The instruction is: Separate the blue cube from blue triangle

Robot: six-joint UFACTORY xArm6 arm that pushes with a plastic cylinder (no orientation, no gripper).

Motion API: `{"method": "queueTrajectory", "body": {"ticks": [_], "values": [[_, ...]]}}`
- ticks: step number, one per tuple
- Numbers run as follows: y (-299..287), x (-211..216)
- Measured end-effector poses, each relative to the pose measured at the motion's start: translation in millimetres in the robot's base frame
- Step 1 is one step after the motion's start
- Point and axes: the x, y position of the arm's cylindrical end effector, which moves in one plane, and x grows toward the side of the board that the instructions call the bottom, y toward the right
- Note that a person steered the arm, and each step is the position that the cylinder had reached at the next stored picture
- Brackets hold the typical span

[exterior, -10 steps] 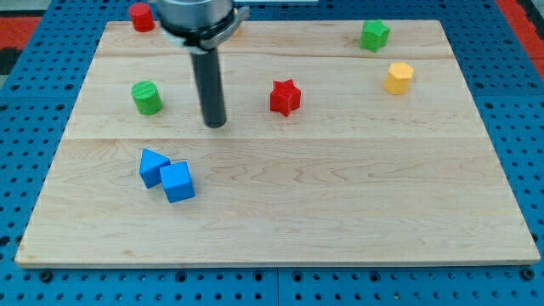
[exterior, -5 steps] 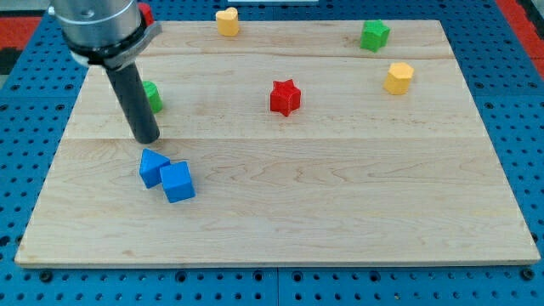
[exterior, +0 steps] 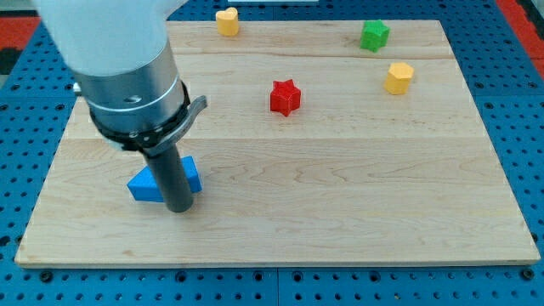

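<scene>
My tip (exterior: 178,207) rests on the wooden board (exterior: 340,204) at the lower left. The rod stands right in front of the two blue blocks. One blue piece (exterior: 142,188) shows to the left of the rod and another blue piece (exterior: 193,173) shows to its right. The rod hides the part between them, so I cannot tell whether they touch, or which one is the cube and which the triangle. The arm's wide grey body covers the board above them.
A red star (exterior: 286,97) sits mid-board. A yellow block (exterior: 226,20) lies at the top edge. A green block (exterior: 374,35) is at the top right, with a second yellow block (exterior: 398,77) below it.
My tip has moved from above the blue pair down and right to the blue blocks. The blue pieces have shifted. The arm now hides the green and red cylinders.
</scene>
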Motion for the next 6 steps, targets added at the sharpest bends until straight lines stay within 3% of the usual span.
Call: {"method": "queueTrajectory", "body": {"ticks": [1,3,4,6], "values": [[8.7,-13.2],[-58.1,-18.7],[-16.2,-44.7],[85.1,-57.8]]}}
